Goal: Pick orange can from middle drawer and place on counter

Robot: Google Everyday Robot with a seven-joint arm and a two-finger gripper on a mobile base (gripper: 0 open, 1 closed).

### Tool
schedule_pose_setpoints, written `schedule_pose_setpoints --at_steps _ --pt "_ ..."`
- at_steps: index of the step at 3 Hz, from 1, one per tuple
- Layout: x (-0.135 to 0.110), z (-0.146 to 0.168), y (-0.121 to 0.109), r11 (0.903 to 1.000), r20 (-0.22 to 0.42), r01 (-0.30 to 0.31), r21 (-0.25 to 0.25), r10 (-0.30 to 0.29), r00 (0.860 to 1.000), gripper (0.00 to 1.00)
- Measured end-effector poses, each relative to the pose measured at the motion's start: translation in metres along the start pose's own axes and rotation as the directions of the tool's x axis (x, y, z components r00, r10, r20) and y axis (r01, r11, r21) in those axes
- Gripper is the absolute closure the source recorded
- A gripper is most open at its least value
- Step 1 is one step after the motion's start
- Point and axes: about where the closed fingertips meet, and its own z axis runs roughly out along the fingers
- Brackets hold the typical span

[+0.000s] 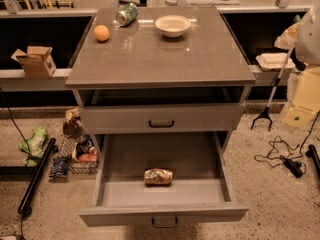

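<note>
So, the small orange-brown and gold drink can (158,176) is lying on its side on the plain grey floor of the wide grey middle drawer (120,156). It sits near the front wall, roughly centred, touching nothing else. The drawer is pulled well out, with its small dark bar handle (164,222) facing the camera. Right above it is a flat grey drawer front with a black handle (161,124), closed. On the glossy grey-brown stone counter (160,59) there's a round orange ball (101,32), a green-and-silver can (126,14) tipped over, and a cream bowl (173,25), all toward the back. The tool is at the right edge of the shot, and I can't tell its state.
</note>
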Motion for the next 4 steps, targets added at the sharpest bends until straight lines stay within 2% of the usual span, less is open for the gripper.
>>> schedule_pose_setpoints --at_steps 1,2,3,4 --pt "0.000 0.000 0.000 1.0000 0.000 0.000 0.000 0.000 1.000 0.00" --pt "-0.005 0.031 0.001 0.9997 -0.002 0.020 -0.015 -0.020 1.000 0.00" --pt "-0.013 0.095 0.014 0.9956 0.043 0.046 -0.082 -0.043 0.998 0.00" --pt "-0.023 0.159 0.030 0.9864 0.120 0.052 -0.156 -0.034 0.992 0.00"
